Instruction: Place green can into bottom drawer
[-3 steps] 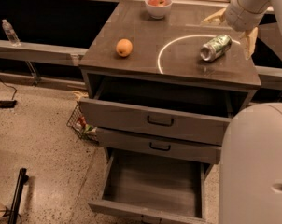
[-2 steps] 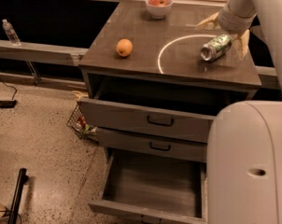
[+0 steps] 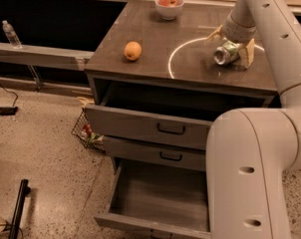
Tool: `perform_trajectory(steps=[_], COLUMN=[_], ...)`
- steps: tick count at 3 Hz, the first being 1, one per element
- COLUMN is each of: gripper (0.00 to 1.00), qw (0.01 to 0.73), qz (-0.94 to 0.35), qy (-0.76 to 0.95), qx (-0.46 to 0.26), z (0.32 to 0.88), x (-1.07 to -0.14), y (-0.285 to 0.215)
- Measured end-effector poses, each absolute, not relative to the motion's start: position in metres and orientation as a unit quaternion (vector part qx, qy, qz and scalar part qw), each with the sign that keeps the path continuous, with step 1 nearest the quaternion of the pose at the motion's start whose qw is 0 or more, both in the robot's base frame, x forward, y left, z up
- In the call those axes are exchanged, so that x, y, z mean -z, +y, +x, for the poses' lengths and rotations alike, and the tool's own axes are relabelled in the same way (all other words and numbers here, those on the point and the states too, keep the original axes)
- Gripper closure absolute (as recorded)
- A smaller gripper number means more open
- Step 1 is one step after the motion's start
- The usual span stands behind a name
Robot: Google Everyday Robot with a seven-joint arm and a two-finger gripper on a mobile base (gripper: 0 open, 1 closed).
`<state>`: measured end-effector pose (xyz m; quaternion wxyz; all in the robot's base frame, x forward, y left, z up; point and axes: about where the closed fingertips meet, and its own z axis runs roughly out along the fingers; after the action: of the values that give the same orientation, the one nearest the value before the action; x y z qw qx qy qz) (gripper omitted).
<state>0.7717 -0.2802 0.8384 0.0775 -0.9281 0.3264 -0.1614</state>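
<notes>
Cabinet top (image 3: 155, 36): flat, dark wood grain. Bottom drawer (image 3: 160, 195): open beyond the front edge, a deep grey box with a bare floor. My gripper (image 3: 229, 48) is near the right edge, fingers spread either side of the green can (image 3: 226, 53), not clenched. The can lies on its side and is slick metal, so it will likely roll. I should close squarely across the body.

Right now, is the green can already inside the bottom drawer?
No, the green can lies on its side on the cabinet top, with the gripper open around it, above the open bottom drawer.
</notes>
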Motion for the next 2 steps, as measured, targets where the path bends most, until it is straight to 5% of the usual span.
perform_trajectory(steps=[2], gripper=[0.72], qw=[-0.018], qz=[-0.902], qy=[0.343], qx=[0.261], z=[0.78], x=[-0.91], y=[-0.301])
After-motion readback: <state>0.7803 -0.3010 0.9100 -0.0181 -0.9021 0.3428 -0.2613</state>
